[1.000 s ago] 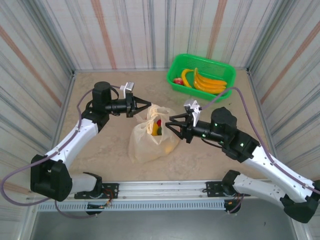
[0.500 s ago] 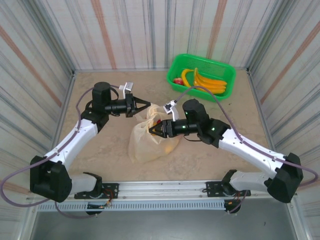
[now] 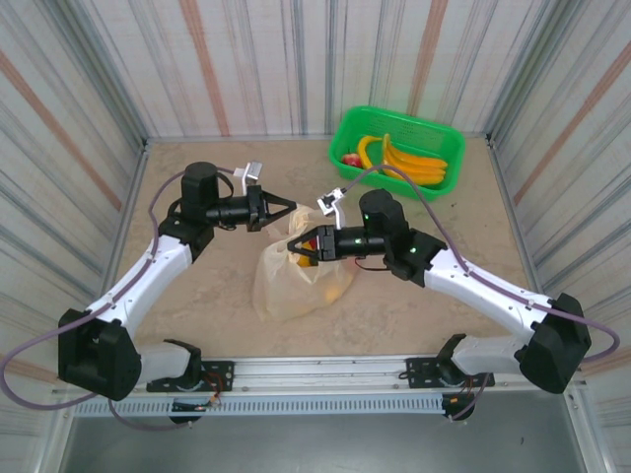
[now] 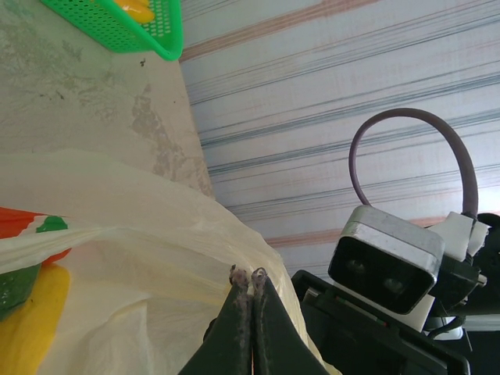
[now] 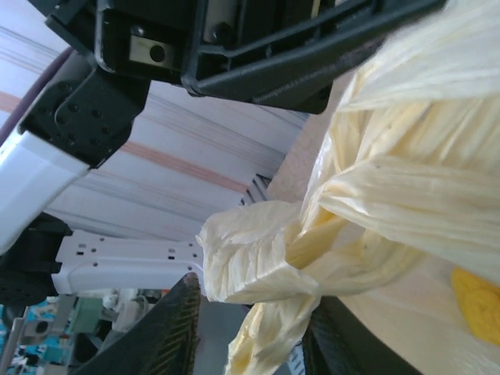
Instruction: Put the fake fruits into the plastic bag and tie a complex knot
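**Operator:** Describe the work surface and enclosure.

**Technician:** The tabletop is beige and mottled, with dark specks. Walls of pale ribbed sheet with grey and rust-coloured stripes enclose it on three sides. A green basket sits at the upper right of the top view, well apart from the bag. It contains bananas and one red fruit.

**Operator:** Locate the plastic bag and state its condition.

**Technician:** The plastic bag lies at the centre of the top view, between the two arms. The film is thin, cream-yellow and creased. The fake fruits inside it show red, green and yellow through the film.

**Operator:** State each gripper.

**Technician:** The left gripper is fully closed, pinching a ridge of the bag film at its tips. The right gripper stands at the bag's top, its fingers either side of a bunched handle strip that fills the gap. Whether it clamps the strip cannot be told.
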`<action>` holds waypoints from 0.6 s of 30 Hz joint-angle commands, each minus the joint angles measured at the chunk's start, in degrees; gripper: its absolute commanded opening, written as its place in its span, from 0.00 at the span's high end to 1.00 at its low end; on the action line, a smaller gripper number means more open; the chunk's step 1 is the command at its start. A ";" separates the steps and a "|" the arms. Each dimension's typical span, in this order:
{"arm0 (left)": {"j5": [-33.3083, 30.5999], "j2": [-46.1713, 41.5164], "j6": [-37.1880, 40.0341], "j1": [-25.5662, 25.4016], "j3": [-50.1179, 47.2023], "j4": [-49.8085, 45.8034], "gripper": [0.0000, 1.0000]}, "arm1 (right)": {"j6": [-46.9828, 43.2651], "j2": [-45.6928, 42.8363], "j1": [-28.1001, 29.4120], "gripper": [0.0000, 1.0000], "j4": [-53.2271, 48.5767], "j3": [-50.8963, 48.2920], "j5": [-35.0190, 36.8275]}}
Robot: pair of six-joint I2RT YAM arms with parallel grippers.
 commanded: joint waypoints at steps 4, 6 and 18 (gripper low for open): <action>-1.07 -3.02 2.85 0.23 0.19 -2.45 1.00 | 0.75 1.36 -0.41 0.78 0.96 -0.05 -1.32; -1.34 -3.35 3.23 0.20 0.20 -2.72 1.00 | 0.21 0.91 -0.49 0.87 0.08 -0.88 -1.17; -18.43 -12.33 20.16 1.47 2.40 -18.88 1.00 | -5.68 -10.83 -6.59 1.00 -11.98 -8.65 0.70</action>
